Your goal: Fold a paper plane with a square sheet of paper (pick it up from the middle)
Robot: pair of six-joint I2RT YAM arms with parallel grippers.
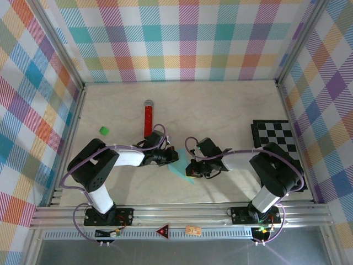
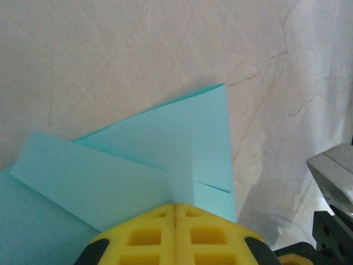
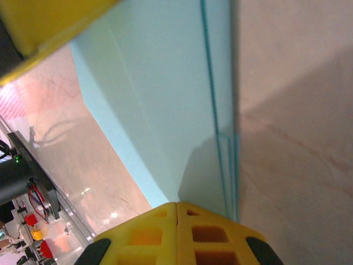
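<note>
The sheet of paper [image 2: 182, 143] lies on the tabletop [image 1: 231, 110] between my two arms, near the front middle. It is already partly folded: the left wrist view shows a pointed flap lying over another layer, and the right wrist view shows stacked edges along one long side. My left end effector [image 2: 176, 221] is closed, fingertips together right at the paper's near edge. My right end effector [image 3: 176, 218] is closed too, its tips sitting on the layered edge. I cannot tell whether either one pinches the paper or only presses it flat. I judge the paper very light, thin and limp, so it should slide easily on the smooth tabletop and crumple or tear if tugged. I would pin it with one end effector while the other works, and take hold on the doubled layers near the middle rather than at a loose single corner. The paper is plain, with no print. Small tags sit on the front rail [image 1: 176, 231], too small for me to read, and I see no brand anywhere.
</note>
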